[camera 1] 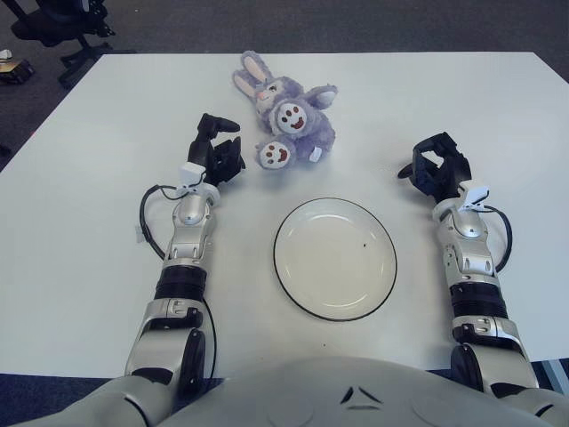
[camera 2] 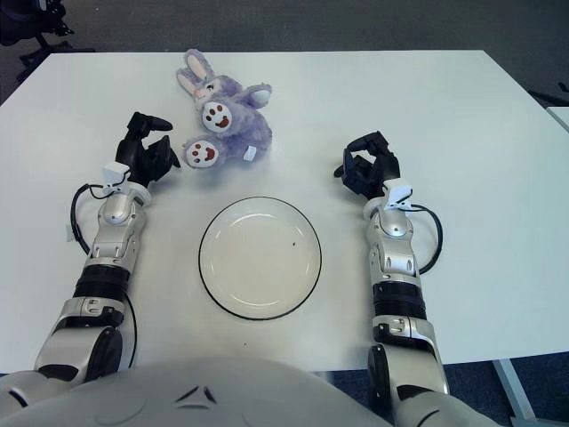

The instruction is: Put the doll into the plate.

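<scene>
A purple plush bunny doll lies on its back on the white table, its paw soles facing up, beyond the plate. The white plate with a dark rim sits empty at the table's middle front. My left hand hovers just left of the doll's lower foot, fingers curled and holding nothing, a small gap between them and the plush. My right hand shows to the right of the plate, fingers loosely curled around nothing.
A black office chair stands off the table's far left corner on the dark carpet. The table's far edge runs just behind the doll.
</scene>
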Available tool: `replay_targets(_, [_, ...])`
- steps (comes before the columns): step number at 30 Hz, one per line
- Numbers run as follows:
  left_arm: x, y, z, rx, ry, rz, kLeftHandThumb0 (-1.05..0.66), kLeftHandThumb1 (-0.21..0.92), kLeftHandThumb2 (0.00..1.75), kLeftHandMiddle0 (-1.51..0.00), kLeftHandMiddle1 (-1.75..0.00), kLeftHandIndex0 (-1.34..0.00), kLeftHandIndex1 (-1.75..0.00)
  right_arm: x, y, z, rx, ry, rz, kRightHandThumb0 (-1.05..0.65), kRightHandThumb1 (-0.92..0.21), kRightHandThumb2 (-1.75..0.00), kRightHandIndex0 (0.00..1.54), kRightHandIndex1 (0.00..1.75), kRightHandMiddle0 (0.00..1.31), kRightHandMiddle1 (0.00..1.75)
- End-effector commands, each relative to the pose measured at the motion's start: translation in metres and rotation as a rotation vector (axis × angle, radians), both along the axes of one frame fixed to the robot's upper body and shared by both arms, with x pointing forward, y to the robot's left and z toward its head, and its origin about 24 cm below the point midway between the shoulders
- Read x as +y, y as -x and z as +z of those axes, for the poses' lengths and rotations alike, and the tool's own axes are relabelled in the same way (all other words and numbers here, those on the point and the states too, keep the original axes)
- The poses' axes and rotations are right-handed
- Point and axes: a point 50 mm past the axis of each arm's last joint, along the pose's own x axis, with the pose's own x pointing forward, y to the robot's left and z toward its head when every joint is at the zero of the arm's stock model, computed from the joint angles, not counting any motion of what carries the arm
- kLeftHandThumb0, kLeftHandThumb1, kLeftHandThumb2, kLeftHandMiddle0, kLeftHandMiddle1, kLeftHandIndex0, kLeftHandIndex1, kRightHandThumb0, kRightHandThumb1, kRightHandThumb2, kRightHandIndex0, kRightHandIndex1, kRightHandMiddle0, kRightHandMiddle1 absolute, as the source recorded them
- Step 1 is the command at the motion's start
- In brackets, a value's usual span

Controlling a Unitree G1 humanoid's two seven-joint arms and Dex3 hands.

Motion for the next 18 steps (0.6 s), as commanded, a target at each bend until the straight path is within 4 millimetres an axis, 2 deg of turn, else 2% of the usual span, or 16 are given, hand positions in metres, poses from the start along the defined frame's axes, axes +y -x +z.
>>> replay_targets(1, [0.0018,0.0077,-0.0179,0.058,0.006,0.016,-0.36,0.81,0.66,-0.97,-1.75,-0.27,-1.75,-0.0007,0.0012,-0.0085,0.046,-0.009,0.000,-0.39,-0.68,-0.84,0.86,1.75,0.36,1.75])
replay_targets(3, [0.0019,0.0081,-0.0170,0.038,-0.013,0.032,-0.36,0.81,0.66,-0.97,-1.75,-0.27,-1.75,-0.0006,0.0008,-0.0086,0.047,-0.010,0.000,-0.39,-0.68,-0.84,0.86,1.75,0.36,1.75])
replay_targets(4, [0.0021,0.0084,-0.0162,0.018,-0.032,0.048,-0.36,0.85,0.56,-0.95,-1.75,-0.30,-1.69,-0.0004,0.0003,-0.0087,0.048,-0.012,0.001,-0.39,-0.68,-0.84,0.86,1.75,0.36,1.75])
replay_targets(7, [0.0024,0.0092,-0.0143,-0.033,-0.077,0.087,-0.35,0.90,0.43,-0.90,-1.75,-0.34,-1.62,0.0002,-0.0006,-0.0089,0.049,-0.013,0.003,-0.39,-0.67,-0.84,0.86,1.75,0.36,1.75])
replay_targets(18, [0.0019,0.0071,-0.0124,-0.141,-0.147,0.115,-0.35,0.92,0.37,-0.83,-1.75,-0.36,-1.58,-0.0003,-0.0019,-0.0095,0.050,-0.011,0.005,-0.39,-0.67,-0.85,0.86,1.75,0.36,1.75])
